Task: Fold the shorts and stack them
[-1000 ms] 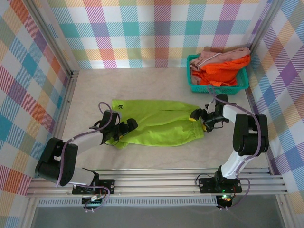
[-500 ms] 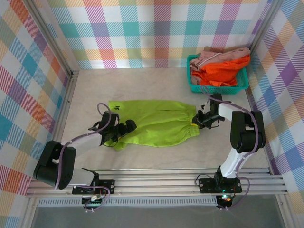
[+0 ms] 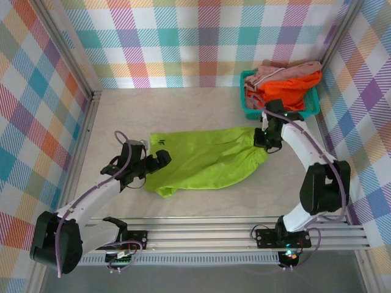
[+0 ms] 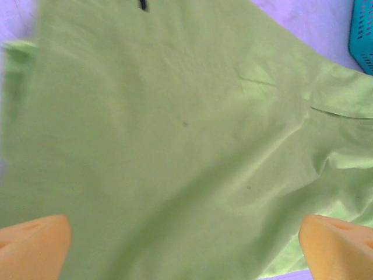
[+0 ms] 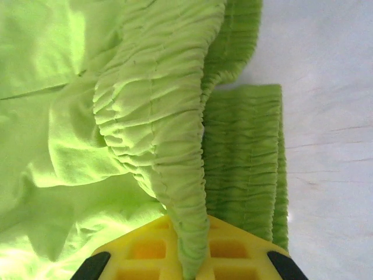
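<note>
Tabletop: waistband of lime shorts within right claw

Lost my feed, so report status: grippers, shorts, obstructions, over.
Right gripper shut on lime green shorts at waistband. Left gripper open over the leg end. Orange shorts, pink shorts in basket. Nothing obstructing.

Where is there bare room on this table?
Bare table lies between the back wall and the lime green shorts, and along the front rail. It is crowded by the teal basket, where the right claw pinches the waistband.
</note>
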